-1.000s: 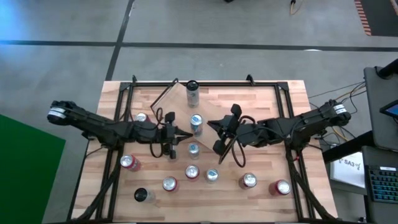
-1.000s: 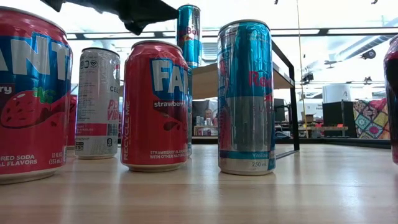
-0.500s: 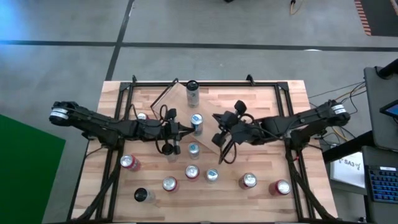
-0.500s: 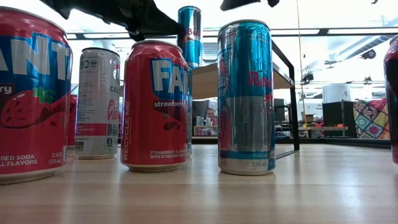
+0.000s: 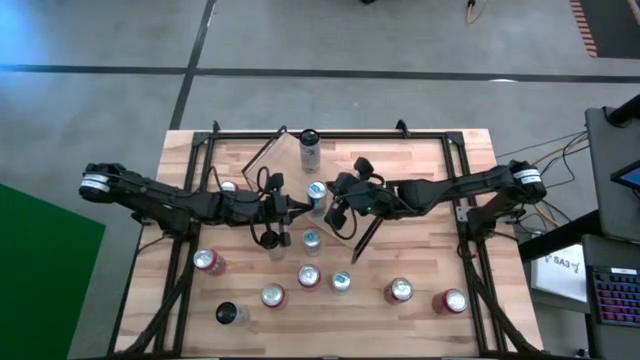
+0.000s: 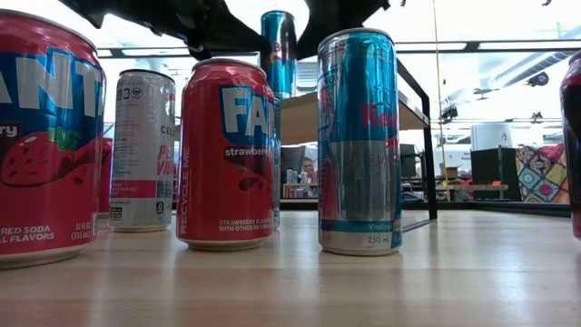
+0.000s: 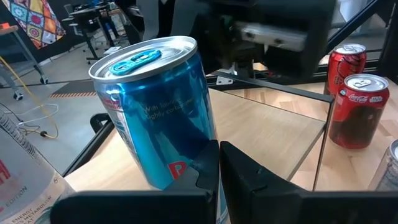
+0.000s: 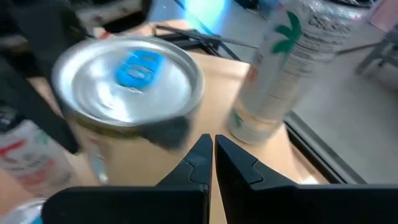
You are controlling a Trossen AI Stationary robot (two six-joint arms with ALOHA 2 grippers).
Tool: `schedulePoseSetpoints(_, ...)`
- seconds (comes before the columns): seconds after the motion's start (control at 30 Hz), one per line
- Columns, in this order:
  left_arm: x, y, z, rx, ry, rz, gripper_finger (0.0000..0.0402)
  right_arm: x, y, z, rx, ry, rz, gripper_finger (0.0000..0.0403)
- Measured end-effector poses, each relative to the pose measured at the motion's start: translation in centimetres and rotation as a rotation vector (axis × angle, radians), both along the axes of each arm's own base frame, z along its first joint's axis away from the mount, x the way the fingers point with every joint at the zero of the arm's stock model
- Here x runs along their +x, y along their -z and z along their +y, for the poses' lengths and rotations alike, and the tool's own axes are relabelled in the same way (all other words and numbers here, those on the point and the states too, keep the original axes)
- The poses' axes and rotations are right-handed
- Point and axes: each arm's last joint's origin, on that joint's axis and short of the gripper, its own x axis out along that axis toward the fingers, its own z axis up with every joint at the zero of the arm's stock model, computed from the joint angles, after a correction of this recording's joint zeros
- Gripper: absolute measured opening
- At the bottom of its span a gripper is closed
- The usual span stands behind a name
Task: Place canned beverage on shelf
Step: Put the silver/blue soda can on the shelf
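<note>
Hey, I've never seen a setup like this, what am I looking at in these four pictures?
It's a two-armed robot at a wooden table. One camera looks straight down, one sits at tabletop height, and one rides on each wrist.

Many drink cans stand on the table, such as a red Fanta can. A white can stands on the shelf, a raised plank at the far edge.

The left gripper and right gripper are both shut and hold nothing. They flank a blue can, which also stands on the shelf. Each wrist camera shows it close up beyond that arm's own fingers.
</note>
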Motion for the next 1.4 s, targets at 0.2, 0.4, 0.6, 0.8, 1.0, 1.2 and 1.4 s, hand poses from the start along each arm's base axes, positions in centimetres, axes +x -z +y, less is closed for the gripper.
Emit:
schedulePoseSetpoints(0.2, 0.0, 0.0, 0.6, 0.018, -0.015, 0.007, 0.0000, -0.3, -0.8, 0.2, 0.005, -0.031, -0.022, 0.0009)
schedulePoseSetpoints(0.4, 0.1, 0.1, 1.0, 0.018, -0.025, 0.015, 0.0000, -0.4, -1.2, 0.5, 0.021, -0.049, -0.040, 0.0009)
schedulePoseSetpoints(0.6, 0.0, 0.2, 1.0, 0.016, -0.026, 0.021, 0.0000, -0.4, -1.2, 0.5, 0.025, -0.055, -0.034, 0.0009)
schedulePoseSetpoints(0.8, -0.1, 0.2, 1.0, 0.017, -0.031, 0.039, 0.0000, -0.9, -1.4, 0.6, 0.042, -0.061, -0.021, 0.0009)
schedulePoseSetpoints(1.0, -0.4, -0.2, 1.0, 0.043, -0.028, 0.035, 0.0000, -1.6, -2.1, 0.6, 0.050, -0.065, -0.028, 0.0009)
schedulePoseSetpoints(1.2, -0.4, -0.5, 1.0, 0.050, -0.026, 0.003, 0.0000, -1.7, -2.2, 0.5, 0.062, -0.048, -0.030, 0.0009)
schedulePoseSetpoints(1.4, -0.3, -0.5, 1.0, 0.050, -0.026, 0.004, 0.0000, -1.9, -2.0, 0.5, 0.081, -0.028, -0.017, 0.0009)
